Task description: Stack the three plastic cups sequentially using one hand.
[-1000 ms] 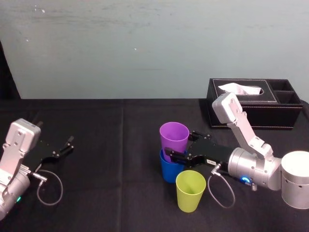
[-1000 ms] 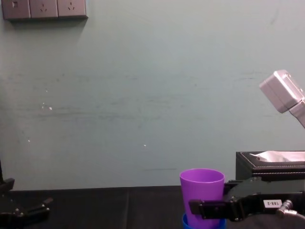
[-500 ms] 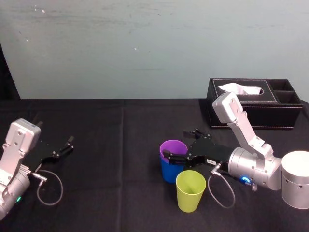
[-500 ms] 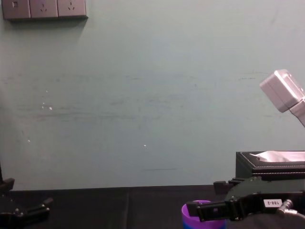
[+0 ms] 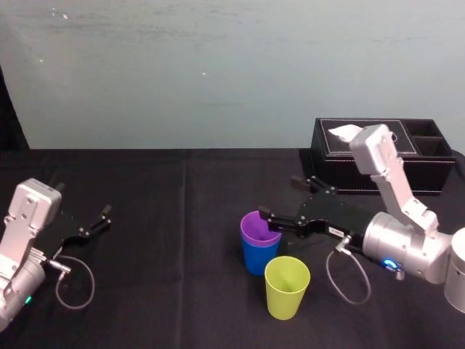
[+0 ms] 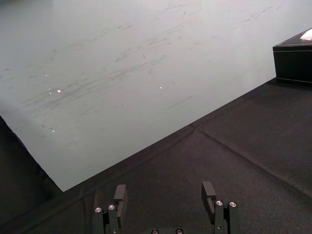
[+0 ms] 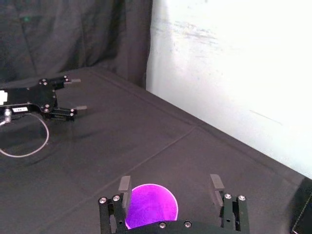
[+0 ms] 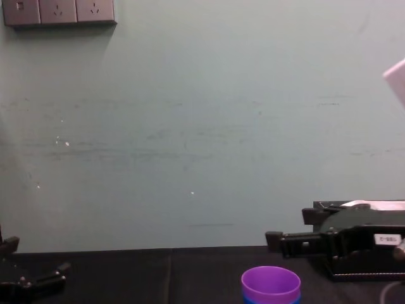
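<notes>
"Fingers on the right gripper?"

"Spread wide, gripping nothing. I see them hovering just above and right of the bright blue round plastic cup."

"The others?"

"The purple plastic cup sits nested inside it on the black tabletop. The yellow-green plastic cup stands just in front. My left gripper lies far left of it, fingers apart."

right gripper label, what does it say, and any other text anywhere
White label on the right gripper: printed characters, too blurred to read.
Small white tag on the left gripper: too small to read.
Purple cup, blue cup, yellow-green cup, tissue box: no text visible.
</notes>
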